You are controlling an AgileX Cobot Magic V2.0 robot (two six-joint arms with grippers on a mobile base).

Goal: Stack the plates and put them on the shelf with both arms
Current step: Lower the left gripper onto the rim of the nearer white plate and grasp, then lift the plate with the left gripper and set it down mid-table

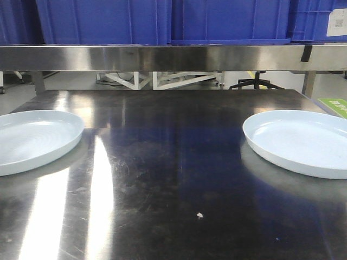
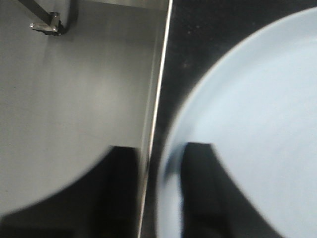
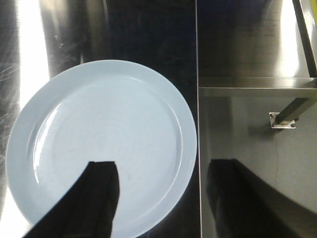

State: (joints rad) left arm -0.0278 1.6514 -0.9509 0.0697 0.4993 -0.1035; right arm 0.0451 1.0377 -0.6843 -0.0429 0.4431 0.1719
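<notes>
Stainless-steel desk [image 1: 173, 179] is recorded under strong glare, with a steel shelf [image 1: 162, 57] running across behind and above it.

Left plate [image 1: 32, 138] is laid flat at the desk's left edge. Right plate [image 1: 303, 141] is laid flat at the right edge. The two are set well apart.

Left jaws: spread. In the blurred left wrist view, one dark finger [image 2: 198, 198] is seen over the left plate near its rim. The other finger [image 2: 119, 198] is seen past the desk edge, over grey floor. The rim is bracketed between them; contact cannot be told.

Right jaws: spread. One finger [image 3: 96, 198] is seen over the right plate's inner surface and the other [image 3: 237, 198] beyond the desk edge, with the rim between them. No contact is made.

A white speck [image 1: 199, 215] is noted on the desk, towards the front, between the plates. A green-labelled item [image 1: 336, 105] is noted behind the right plate.

Blue crates [image 1: 108, 21] are stood on the shelf; their contents are hidden. A chair base [image 1: 255, 82] is seen beneath the shelf, further back.
</notes>
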